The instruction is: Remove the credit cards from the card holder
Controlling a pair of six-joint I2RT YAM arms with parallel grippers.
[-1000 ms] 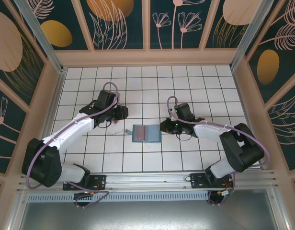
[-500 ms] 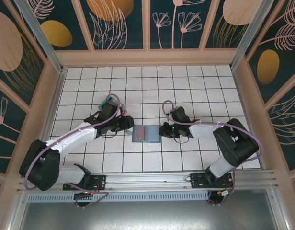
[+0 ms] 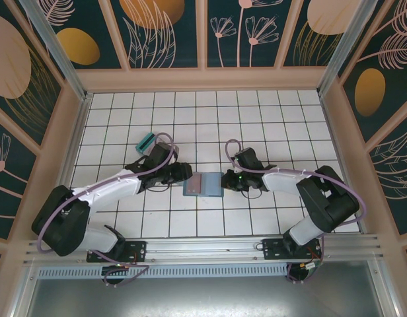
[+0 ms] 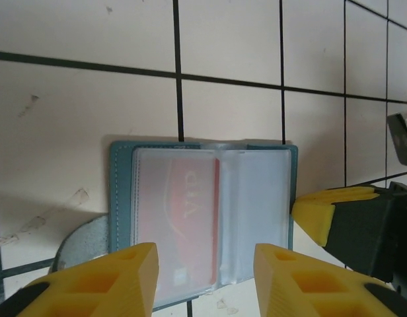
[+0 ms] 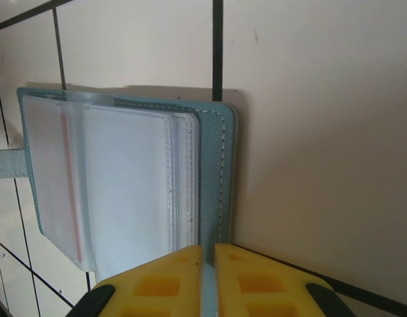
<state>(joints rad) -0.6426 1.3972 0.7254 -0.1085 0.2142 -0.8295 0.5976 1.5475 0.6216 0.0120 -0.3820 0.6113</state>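
This is a robot test cell in a lab. Two arms [image 3: 111, 185] are bolted to an aluminium rail [image 3: 203, 247] beside a gridded white surface [image 3: 256, 112], boxed in by leaf-patterned wall panels [image 3: 167, 33].

Top view overhead, looking down; wrist views close, sharing card holder [image 3: 203, 184] from opposite sides

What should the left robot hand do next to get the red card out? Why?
Probably ease the left gripper forward and close on the near edge of the red card. Its jaws stand open at the near end of the card holder, the card sits inside a clear sleeve, and the right gripper pinches the holder's edge.
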